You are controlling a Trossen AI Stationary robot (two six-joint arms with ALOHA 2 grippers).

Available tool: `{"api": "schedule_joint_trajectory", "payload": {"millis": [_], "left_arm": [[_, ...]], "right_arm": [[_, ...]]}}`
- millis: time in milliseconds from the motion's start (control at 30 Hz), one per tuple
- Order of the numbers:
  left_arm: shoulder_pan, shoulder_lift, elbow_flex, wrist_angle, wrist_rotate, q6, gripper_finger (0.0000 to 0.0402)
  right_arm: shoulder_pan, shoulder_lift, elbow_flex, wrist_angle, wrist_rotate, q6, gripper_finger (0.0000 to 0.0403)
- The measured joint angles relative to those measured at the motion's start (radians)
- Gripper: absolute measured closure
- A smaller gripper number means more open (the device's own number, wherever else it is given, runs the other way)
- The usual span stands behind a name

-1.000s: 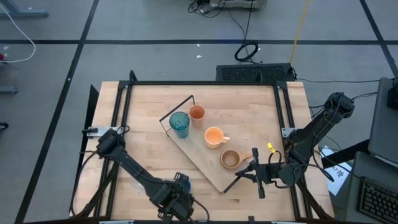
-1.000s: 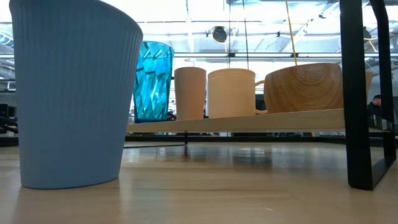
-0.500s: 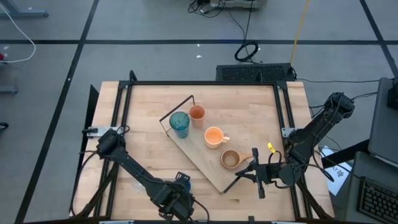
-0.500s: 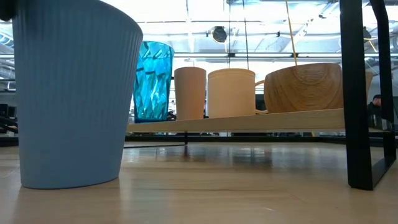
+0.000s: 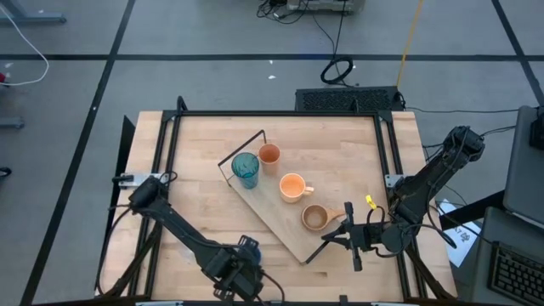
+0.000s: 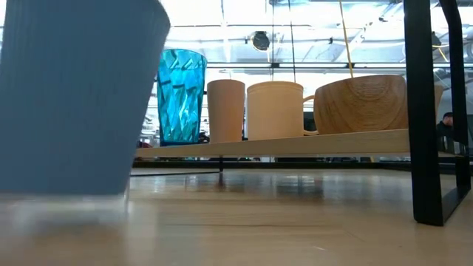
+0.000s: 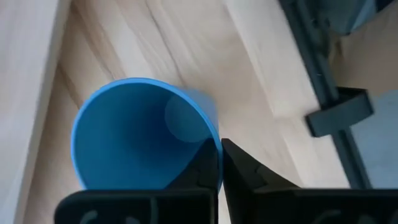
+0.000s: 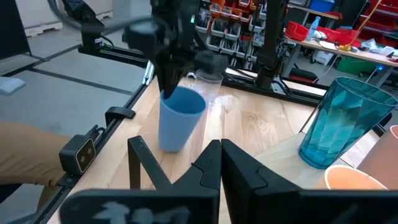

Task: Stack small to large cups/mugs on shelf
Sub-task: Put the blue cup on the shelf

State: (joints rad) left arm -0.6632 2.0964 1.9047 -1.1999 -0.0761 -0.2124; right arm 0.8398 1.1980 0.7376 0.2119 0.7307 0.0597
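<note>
Since a second ago the blue cup [image 6: 74,96] has lifted off the table's near-left edge, my left gripper [image 7: 219,163] pinched shut on its rim; it looks light, thin-walled and slick, so I'd hold the rim firmly.
</note>
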Motion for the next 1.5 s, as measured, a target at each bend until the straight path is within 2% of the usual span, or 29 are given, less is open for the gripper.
{"api": "schedule_joint_trajectory", "payload": {"millis": [533, 933, 1267, 1500], "left_arm": [[0.004, -0.210, 0.002, 0.001, -0.021, 0.001, 0.0397], [0.080, -0.302, 0.019, -0.035, -0.032, 0.162, 0.0398], [0.127, -0.289, 0.220, -0.168, -0.136, 0.361, 0.0399], [0.152, -0.289, 0.244, -0.281, -0.264, 0.347, 0.0399]], "right_arm": [[0.000, 0.000, 0.000, 0.000, 0.001, -0.004, 0.0403], [-0.002, 0.000, 0.000, 0.000, 0.001, -0.012, 0.0403], [-0.002, 0.000, 0.000, 0.000, 0.002, -0.012, 0.0403], [-0.002, 0.000, 0.000, 0.000, 0.008, -0.012, 0.0403]]}}
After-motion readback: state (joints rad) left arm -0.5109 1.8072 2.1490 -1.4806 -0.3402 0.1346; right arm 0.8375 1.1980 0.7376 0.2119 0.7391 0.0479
